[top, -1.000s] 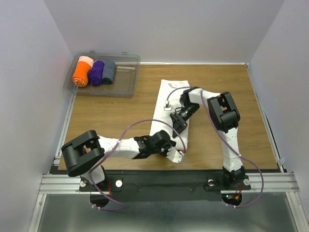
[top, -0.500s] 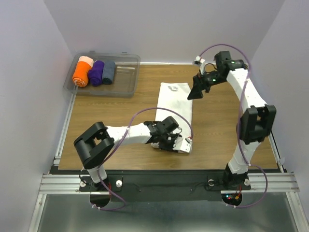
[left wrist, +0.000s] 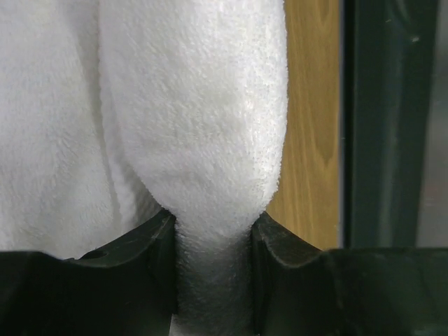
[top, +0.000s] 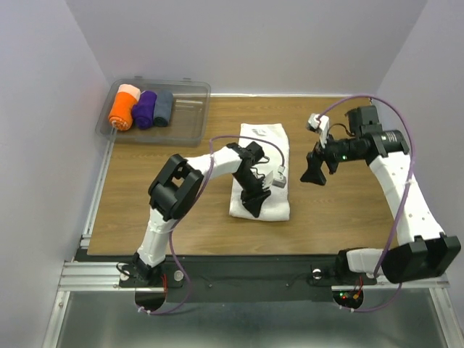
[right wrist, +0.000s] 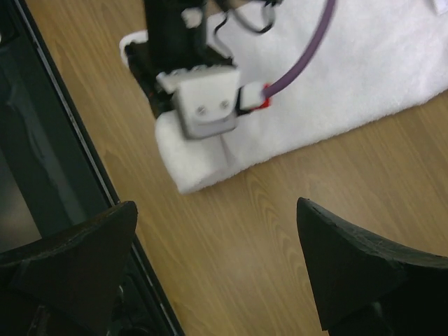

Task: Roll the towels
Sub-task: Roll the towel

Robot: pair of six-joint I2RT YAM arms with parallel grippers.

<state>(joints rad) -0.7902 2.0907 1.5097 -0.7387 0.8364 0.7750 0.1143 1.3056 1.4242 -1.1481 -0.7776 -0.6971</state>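
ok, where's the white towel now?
Top view: the white towel lies mid-table, its near end pinched in the left gripper; the open right gripper hangs to its right.

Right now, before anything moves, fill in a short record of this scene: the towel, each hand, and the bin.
white towel: lies on the table, mostly unrolled, with its near end gathered into a thick fold
left hand: shut on that fold of the white towel
right hand: open and empty, over bare wood beside the towel
bin: far left corner; holds an orange roll, a purple roll and a grey-blue roll, side by side
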